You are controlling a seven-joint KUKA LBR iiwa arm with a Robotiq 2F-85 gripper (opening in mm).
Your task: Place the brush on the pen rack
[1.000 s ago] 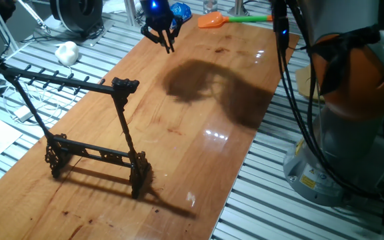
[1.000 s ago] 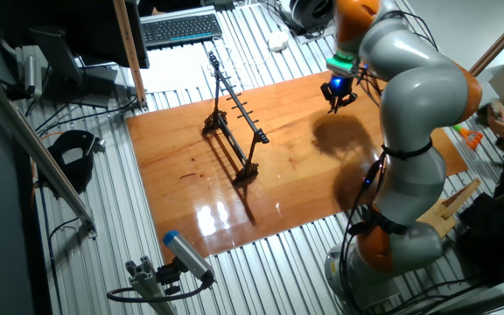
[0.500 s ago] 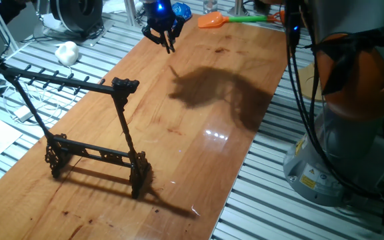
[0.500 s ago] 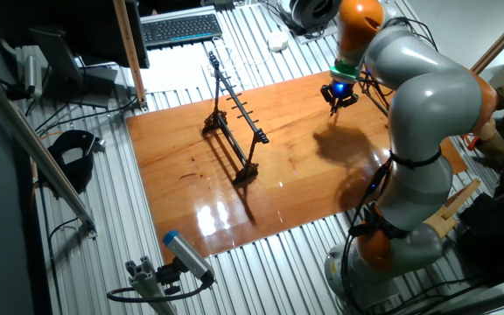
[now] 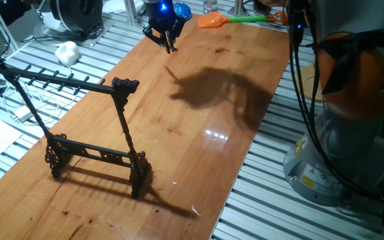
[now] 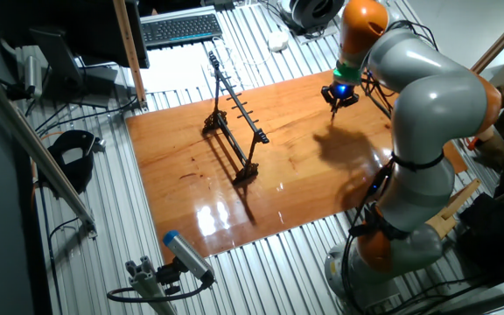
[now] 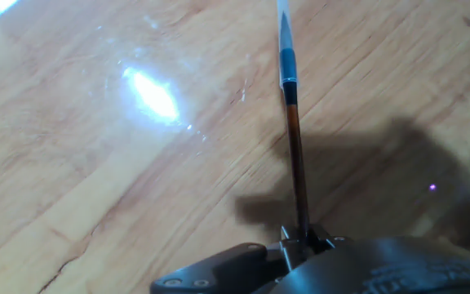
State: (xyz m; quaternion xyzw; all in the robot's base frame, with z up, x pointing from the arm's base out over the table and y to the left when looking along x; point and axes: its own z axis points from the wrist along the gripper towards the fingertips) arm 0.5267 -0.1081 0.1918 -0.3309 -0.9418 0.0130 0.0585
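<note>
gripper [image 7: 304, 238] | jaws clamped on brush [image 7: 294, 131] | shaft extends ahead of jaws | pen rack [image 5: 92, 127] well apart

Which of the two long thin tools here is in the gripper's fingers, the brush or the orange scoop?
The brush: the gripper is shut on its dark shaft, above the wood. The orange scoop with the green handle lies untouched at the table's far end.

A glossy wooden worktop [image 5: 199, 120] lies on ribbed aluminium rails [image 6: 103, 236], lamp glare on its varnish; a black keyboard [image 6: 180, 28] sits beyond it
</note>
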